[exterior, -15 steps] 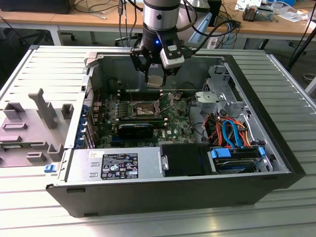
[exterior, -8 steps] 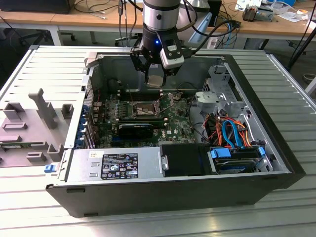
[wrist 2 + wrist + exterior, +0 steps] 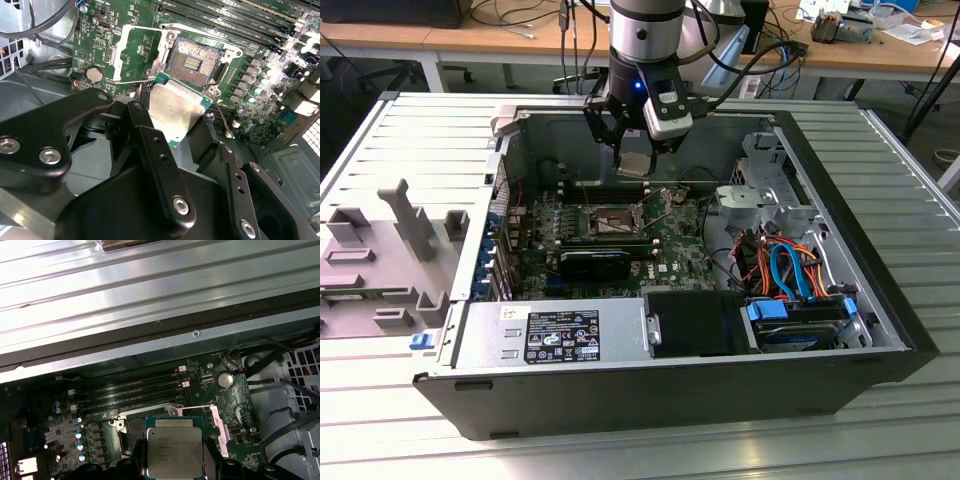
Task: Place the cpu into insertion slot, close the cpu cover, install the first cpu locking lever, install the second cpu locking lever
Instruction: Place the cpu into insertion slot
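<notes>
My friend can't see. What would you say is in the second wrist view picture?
The black claw holds the cpu, silvery side up, over the green circuit board, close to the open insertion slot. The cpu cover is flipped open beside the slot.

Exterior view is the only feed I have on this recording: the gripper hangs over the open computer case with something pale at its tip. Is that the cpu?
Observer: Yes. In the second wrist view the gripper has the cpu clamped between its fingers, silvery top showing.
Operator: Is the insertion slot free for it?
Observer: The insertion slot is bare. Its contact field shows and no chip sits in it.
Operator: And the cpu cover?
Observer: The cpu cover is swung open to one side of the slot, with green board showing through its window.
</notes>
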You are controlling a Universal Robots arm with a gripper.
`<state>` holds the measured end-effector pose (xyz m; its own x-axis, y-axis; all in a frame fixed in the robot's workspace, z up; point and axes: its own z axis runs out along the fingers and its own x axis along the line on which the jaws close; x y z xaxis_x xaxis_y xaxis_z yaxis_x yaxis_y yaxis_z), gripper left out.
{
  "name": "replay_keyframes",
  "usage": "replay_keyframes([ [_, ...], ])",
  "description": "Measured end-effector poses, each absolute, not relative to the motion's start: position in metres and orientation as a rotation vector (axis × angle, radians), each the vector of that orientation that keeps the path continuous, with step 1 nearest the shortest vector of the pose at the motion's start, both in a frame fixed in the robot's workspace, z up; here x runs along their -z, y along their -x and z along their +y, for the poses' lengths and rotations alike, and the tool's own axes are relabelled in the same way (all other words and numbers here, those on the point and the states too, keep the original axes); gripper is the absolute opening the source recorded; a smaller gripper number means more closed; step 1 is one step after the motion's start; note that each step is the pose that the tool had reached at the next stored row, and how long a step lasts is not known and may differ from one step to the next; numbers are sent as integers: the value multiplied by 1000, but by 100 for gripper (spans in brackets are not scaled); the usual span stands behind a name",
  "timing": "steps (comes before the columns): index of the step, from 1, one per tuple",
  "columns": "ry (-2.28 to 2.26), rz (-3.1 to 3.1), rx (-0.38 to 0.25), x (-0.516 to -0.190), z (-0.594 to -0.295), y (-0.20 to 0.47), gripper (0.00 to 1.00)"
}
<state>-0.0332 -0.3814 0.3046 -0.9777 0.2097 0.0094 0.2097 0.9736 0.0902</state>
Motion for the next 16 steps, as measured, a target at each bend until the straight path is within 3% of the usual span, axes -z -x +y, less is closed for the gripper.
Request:
replay_keyframes([
  [16,-355,3117,-142,-305,-382,33,54],
])
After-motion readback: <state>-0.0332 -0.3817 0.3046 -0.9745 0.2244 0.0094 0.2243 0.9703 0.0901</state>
